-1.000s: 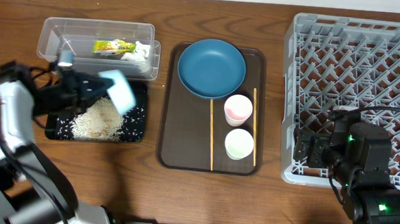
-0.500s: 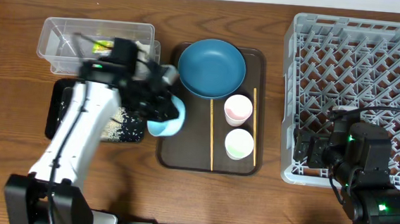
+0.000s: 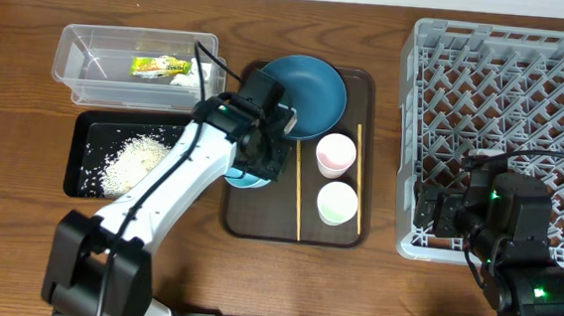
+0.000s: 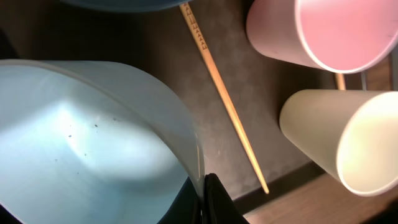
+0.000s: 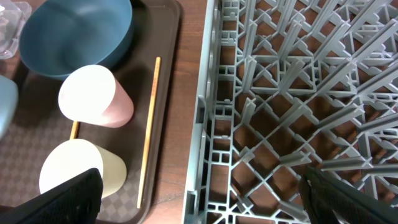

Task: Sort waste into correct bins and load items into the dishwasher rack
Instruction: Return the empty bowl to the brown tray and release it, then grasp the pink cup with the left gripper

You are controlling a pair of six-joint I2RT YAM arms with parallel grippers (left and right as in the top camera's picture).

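Light-blue bowl (image 4: pixel 81 143) is pinched by its rim in your left gripper (image 4: pixel 201 196) at the brown tray's (image 3: pixel 257 226) left edge beside a chopstick (image 4: pixel 224 102), while your right gripper (image 5: pixel 208 199) hangs spread wide over the rack (image 3: pixel 508 54).

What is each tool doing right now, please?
Left tool: closed on the rim of the light-blue bowl.
Right tool: open, holding nothing.
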